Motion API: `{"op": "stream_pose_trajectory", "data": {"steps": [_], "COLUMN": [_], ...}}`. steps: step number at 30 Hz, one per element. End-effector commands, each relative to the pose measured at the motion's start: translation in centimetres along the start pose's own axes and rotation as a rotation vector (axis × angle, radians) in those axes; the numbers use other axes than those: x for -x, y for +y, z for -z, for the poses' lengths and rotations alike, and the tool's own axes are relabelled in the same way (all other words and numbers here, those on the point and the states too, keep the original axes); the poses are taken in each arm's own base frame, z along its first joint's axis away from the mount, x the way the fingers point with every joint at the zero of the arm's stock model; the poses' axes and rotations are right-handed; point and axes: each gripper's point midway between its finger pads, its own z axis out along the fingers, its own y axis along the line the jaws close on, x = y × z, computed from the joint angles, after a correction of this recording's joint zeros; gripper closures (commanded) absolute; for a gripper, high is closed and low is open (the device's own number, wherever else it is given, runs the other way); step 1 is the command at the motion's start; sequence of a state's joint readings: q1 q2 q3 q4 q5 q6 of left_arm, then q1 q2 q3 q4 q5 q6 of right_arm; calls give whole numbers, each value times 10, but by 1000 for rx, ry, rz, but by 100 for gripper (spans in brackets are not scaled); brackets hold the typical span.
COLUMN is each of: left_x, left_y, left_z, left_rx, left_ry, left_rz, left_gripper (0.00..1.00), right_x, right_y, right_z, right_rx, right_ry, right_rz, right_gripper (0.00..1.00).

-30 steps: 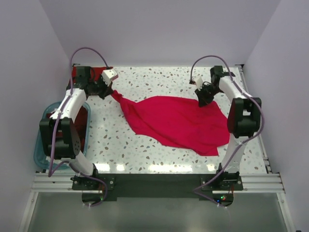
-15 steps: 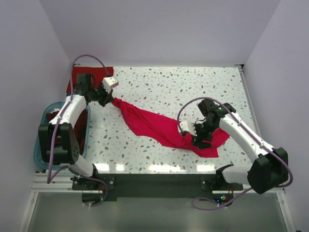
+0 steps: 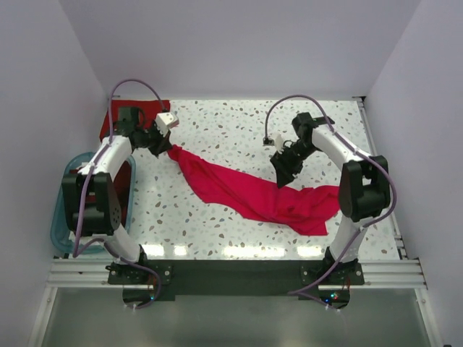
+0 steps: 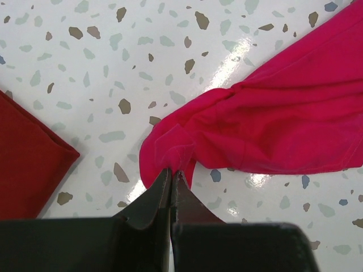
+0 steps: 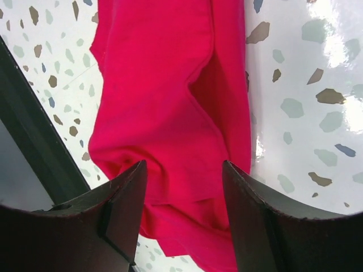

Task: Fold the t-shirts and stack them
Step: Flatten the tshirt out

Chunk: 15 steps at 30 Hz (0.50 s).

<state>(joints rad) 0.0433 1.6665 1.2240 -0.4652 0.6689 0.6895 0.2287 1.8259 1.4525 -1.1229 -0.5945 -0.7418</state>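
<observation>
A bright crimson-pink t-shirt (image 3: pixel 253 194) lies bunched in a long band across the table, from back left to front right. My left gripper (image 3: pixel 168 147) is shut on its left corner, and the left wrist view shows the fingertips (image 4: pixel 172 171) pinching a small fold of the crimson shirt (image 4: pixel 272 113). My right gripper (image 3: pixel 281 176) hovers open over the band's right part; in the right wrist view its jaws (image 5: pixel 184 170) stand wide apart above the crimson fabric (image 5: pixel 164 102), gripping nothing. A darker red folded t-shirt (image 3: pixel 160 107) lies at the back left corner, also seen as a dark red cloth (image 4: pixel 22 164).
A translucent blue tub (image 3: pixel 59 217) sits off the table's left edge, with dark red fabric (image 3: pixel 127 189) inside it. The speckled tabletop (image 3: pixel 231 130) is bounded by white walls at the back and both sides. A dark strip (image 5: pixel 34 141) marks the table's front edge.
The right gripper opened and let go of the shirt after carrying its back right edge forward, then drew back toward the middle. The shirt went from spread flat to a narrow band. The left gripper kept its hold.
</observation>
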Motion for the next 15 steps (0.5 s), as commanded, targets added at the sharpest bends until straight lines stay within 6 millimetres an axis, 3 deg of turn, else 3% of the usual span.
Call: {"op": "stream_pose_trajectory", "data": {"steps": [1, 9, 15], "left_x": [19, 19, 19], "left_y": [3, 4, 4], "left_z": [0, -1, -1], "left_rx": [-17, -21, -21], "left_ry": [-40, -43, -42], "left_rz": [-18, -35, -46], "left_gripper": [100, 100, 100], "right_x": [5, -32, -57], "right_y": [-3, -7, -13], "right_z": [5, 8, 0], "right_rx": [2, -16, -47], "right_ry": [7, 110, 184], "right_rz": [-45, -136, -210], "right_gripper": [42, 59, 62]}}
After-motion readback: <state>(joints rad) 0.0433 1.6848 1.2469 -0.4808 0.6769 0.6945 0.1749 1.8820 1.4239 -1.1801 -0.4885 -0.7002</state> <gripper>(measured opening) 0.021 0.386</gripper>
